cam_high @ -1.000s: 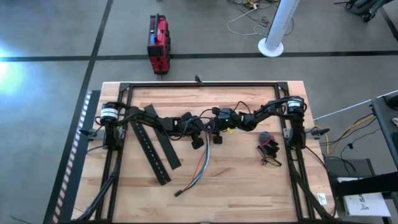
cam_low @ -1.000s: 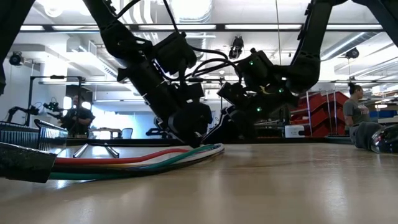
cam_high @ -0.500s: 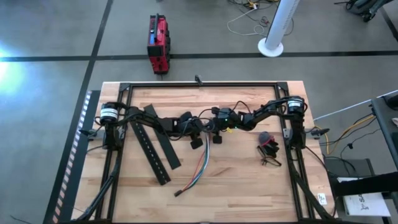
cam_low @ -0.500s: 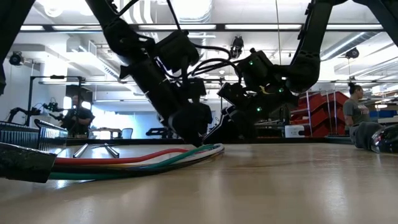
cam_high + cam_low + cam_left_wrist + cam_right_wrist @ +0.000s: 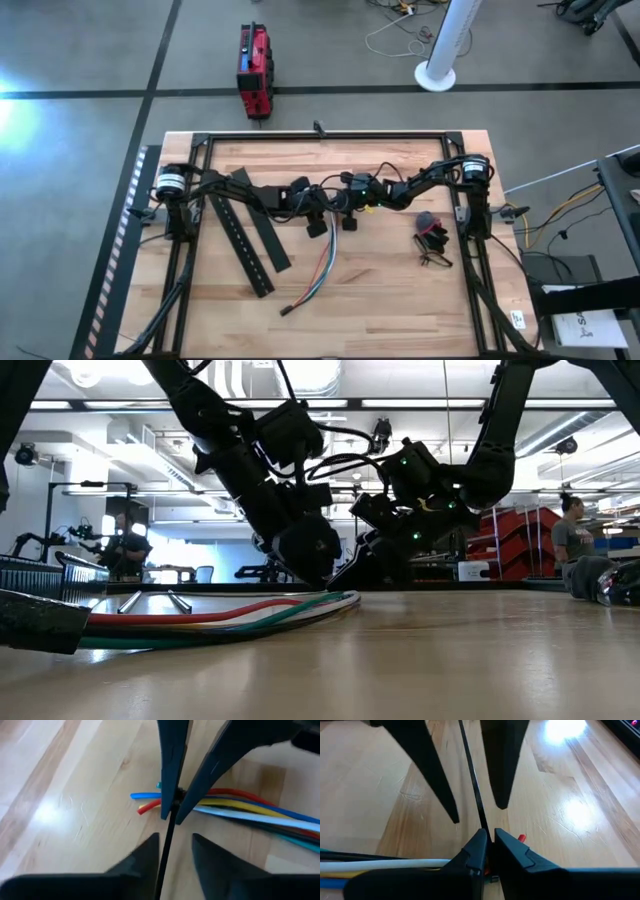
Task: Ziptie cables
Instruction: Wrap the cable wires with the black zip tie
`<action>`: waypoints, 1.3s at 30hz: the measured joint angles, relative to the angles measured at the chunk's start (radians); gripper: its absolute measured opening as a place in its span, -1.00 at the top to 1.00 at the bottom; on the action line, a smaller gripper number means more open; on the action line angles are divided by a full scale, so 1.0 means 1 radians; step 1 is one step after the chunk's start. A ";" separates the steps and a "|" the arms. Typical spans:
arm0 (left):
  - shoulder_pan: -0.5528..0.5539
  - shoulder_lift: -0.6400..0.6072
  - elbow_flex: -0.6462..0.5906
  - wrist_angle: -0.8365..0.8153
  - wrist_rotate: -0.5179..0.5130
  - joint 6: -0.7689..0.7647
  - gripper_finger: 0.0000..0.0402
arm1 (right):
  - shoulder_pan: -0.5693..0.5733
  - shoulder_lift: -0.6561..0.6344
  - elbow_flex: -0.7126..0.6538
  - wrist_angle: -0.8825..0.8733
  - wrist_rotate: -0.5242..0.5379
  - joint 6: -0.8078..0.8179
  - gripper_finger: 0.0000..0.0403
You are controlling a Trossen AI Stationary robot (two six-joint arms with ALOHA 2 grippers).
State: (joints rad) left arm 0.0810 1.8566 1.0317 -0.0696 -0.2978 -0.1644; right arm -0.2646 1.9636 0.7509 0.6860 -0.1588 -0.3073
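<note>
High view: cables point(image 5: 322, 272) lie mid-desk, a bundle of thin blue, green, orange, red and white wires running from both hands down toward the front edge. Left wrist view shows a black ziptie point(image 5: 167, 827) crossing the bundle's end. Right hand point(image 5: 489, 849) clamped on the ziptie strap; left hand point(image 5: 172, 847) fingers apart, strap between them. Wooden desk point(image 5: 400, 300), black frame, grey floor. One slotted and one plain black bar, one dark wire tangle point(image 5: 432, 240), one red box point(image 5: 254, 70) on the floor.
</note>
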 joint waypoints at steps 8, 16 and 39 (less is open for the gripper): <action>0.001 0.032 -0.002 0.052 -0.005 -0.006 0.95 | 0.000 0.000 0.000 -0.001 0.000 0.000 0.93; 0.007 0.038 -0.002 0.054 -0.007 -0.006 1.00 | 0.000 0.000 0.000 -0.003 -0.001 0.000 0.93; 0.037 0.025 -0.032 0.048 0.023 -0.034 1.00 | 0.000 0.000 0.000 -0.006 -0.002 0.001 0.93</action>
State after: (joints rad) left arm 0.1184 1.8819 0.9993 -0.0215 -0.2745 -0.1982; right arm -0.2646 1.9635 0.7506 0.6801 -0.1608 -0.3067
